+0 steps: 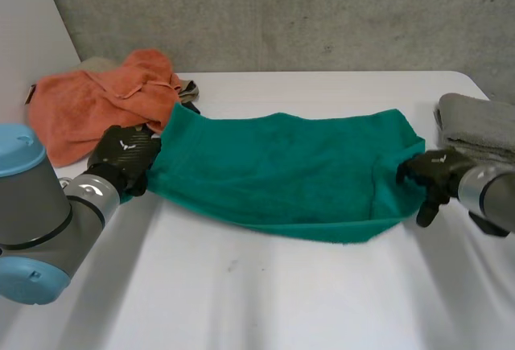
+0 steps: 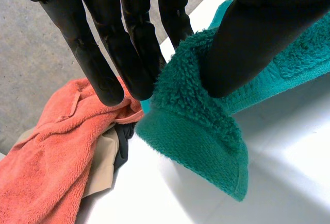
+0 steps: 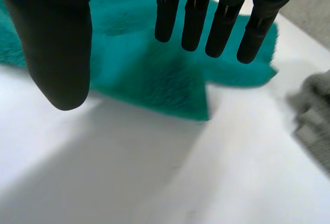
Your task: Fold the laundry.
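Note:
A green towel [image 1: 282, 165] is stretched across the middle of the white table [image 1: 265, 302], sagging along its near edge. My left hand [image 1: 125, 157] grips the towel's left end. In the left wrist view the thumb [image 2: 258, 33] and fingers [image 2: 129, 49] pinch a bunched fold of the green towel [image 2: 196, 131]. My right hand [image 1: 430, 175] is at the towel's right end. In the right wrist view its fingers [image 3: 221, 18] are straight and apart from the thumb [image 3: 56, 49]. Nothing is between them, and the green towel [image 3: 149, 80] lies flat beyond the fingertips.
A crumpled orange towel [image 1: 88, 105] lies at the back left, by my left hand, with beige cloth [image 2: 100, 167] and a dark item [image 2: 122, 144] tucked under it. A folded grey towel [image 1: 475, 125] sits at the right edge, beside my right hand.

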Robot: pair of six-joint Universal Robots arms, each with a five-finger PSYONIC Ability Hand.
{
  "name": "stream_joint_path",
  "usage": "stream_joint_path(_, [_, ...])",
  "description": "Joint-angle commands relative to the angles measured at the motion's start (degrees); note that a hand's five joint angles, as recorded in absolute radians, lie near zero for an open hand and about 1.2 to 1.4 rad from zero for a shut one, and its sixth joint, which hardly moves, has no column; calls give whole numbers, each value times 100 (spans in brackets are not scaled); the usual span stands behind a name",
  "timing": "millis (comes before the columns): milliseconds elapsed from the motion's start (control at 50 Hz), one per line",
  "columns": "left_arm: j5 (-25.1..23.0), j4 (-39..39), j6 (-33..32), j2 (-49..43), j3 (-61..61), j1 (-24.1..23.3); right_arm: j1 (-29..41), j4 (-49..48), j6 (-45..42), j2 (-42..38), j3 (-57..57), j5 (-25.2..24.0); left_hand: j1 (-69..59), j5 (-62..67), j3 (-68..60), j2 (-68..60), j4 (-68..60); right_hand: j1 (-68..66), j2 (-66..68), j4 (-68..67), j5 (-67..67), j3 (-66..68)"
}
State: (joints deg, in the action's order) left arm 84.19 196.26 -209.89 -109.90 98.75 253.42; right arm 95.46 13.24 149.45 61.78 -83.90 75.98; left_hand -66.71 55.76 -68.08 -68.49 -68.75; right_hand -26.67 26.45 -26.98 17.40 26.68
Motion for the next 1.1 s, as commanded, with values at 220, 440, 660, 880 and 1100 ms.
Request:
stream_joint_path(220, [0, 0, 290, -5, -207, 5, -45, -1824, 673, -8, -1384, -418, -1329, 1424, -1192, -1151, -1125, -528, 550, -497, 454, 527])
stream_joint_path(440, [9, -9, 378, 12, -251, 5, 149, -2045, 779, -254, -918, -391, -1329, 1424, -1192, -1151, -1125, -1369, 1391, -1338, 1296, 1368])
stream_joint_path(660, [9, 0, 378, 39, -260, 32, 228, -2045, 743, -728, -356, -330, -1329, 1424, -1192, -1151, -1125, -1554, 1576, -1523, 1481, 1553])
stream_joint_path(880, [9, -166, 580, 188, -321, 199, 175, -2009, 638, -817, 31, 127, -1329, 1424, -1192, -1151, -1125, -5333, 5355, -5302, 5259, 5332])
stream_joint_path(1100, [-289, -1711, 659, 987, -15, 225, 131, -1765, -178, 1107, -698, 180, -1329, 1424, -1192, -1151, -1125, -5333, 5355, -5302, 5260, 5332])
